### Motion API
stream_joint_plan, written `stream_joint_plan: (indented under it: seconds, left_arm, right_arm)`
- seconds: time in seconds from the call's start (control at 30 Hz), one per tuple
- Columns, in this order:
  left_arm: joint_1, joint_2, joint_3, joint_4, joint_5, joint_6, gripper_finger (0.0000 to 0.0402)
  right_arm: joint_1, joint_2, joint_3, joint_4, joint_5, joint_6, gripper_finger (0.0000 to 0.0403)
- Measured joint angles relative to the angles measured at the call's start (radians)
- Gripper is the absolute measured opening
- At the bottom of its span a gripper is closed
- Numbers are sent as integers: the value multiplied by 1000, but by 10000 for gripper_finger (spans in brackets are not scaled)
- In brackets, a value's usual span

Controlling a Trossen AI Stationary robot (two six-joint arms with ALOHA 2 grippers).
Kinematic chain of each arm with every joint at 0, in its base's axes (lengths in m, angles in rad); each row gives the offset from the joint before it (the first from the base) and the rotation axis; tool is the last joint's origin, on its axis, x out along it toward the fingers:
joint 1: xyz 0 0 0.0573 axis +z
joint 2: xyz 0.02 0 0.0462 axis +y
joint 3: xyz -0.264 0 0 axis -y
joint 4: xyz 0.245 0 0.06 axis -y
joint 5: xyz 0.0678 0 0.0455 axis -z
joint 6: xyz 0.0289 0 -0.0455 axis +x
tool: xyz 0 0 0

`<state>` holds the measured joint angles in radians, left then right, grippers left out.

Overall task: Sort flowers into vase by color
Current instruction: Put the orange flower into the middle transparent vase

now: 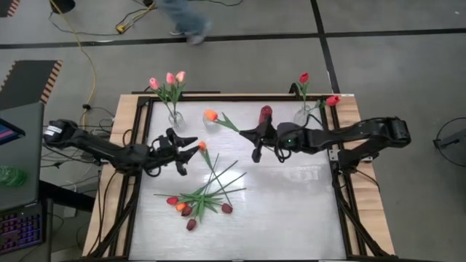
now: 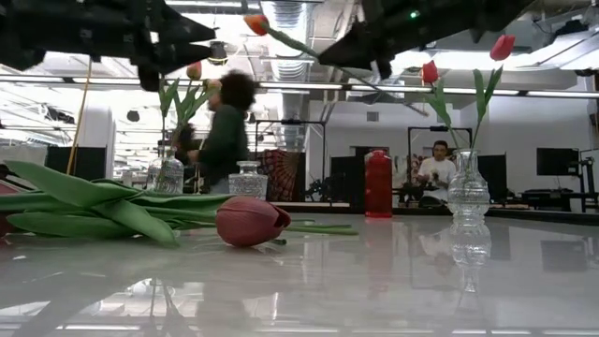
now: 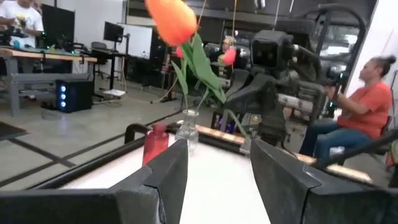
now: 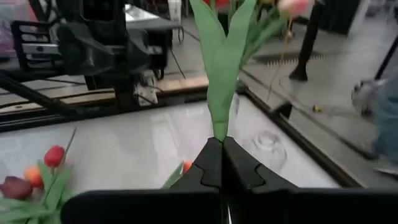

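The table [image 1: 291, 211] is wide and glossy. Four vases stand along its far edge: one with pink tulips [image 1: 169, 80] beyond the left gripper [image 1: 182, 151], an empty vase [image 2: 248, 180] and a red one in the middle, and one with red tulips [image 1: 306, 81] just beside the right arm. The loose pile of flowers [image 1: 200, 200] lies on the near side of both tools.

The right gripper [image 1: 256, 138] is clamped shut on the stem of an orange tulip [image 1: 211, 115], carried aloft with its head pointing toward the empty vase. To do this well, I think it should tip the stem end downward first and centre it over the narrow mouth before letting go.

That arm reaches in level from the right. The left arm stretches in opposite, fingers [image 3: 163, 174] parted around nothing.
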<state>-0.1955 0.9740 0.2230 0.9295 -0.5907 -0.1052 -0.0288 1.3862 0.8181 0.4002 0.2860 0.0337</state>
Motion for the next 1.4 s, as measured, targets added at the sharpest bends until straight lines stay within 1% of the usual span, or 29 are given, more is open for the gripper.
stream_joint_plan:
  seconds: [0.07, 0.17, 0.27, 0.4, 0.5, 0.6, 0.7, 0.87, 1.0, 1.33, 1.4]
  left_arm:
    - [32, 67, 16, 68, 29, 0, 162]
    - [72, 155, 59, 115, 50, 8, 162]
    - [108, 229, 115, 120, 59, 14, 162]
    - [142, 312, 194, 115, 64, 14, 162]
    - [158, 358, 245, 109, 85, 15, 162]
    - [170, 395, 289, 109, 139, 19, 162]
    - [174, 424, 330, 110, 145, 20, 162]
    - [175, 453, 379, 108, 145, 65, 157]
    - [175, 452, 394, 75, 138, 68, 131]
    - [177, 450, 394, 71, 113, 56, 21]
    - [178, 450, 394, 71, 113, 56, 8]
  right_arm:
    - [0, 34, 1, 66, -17, -25, 27]
    - [0, 82, 1, 136, -51, -43, 27]
    - [0, 118, 2, 190, -52, -46, 26]
    - [6, 157, 1, 249, -52, -100, 28]
    - [10, 173, 1, 305, -53, -153, 28]
    - [12, 173, 1, 331, -52, -175, 27]
    - [11, 172, 1, 349, -52, -192, 29]
    - [12, 172, 1, 364, -52, -245, 28]
    - [13, 172, 1, 365, -52, -245, 30]
    - [13, 171, 2, 364, -48, -245, 37]
    - [12, 171, 2, 363, -48, -245, 41]
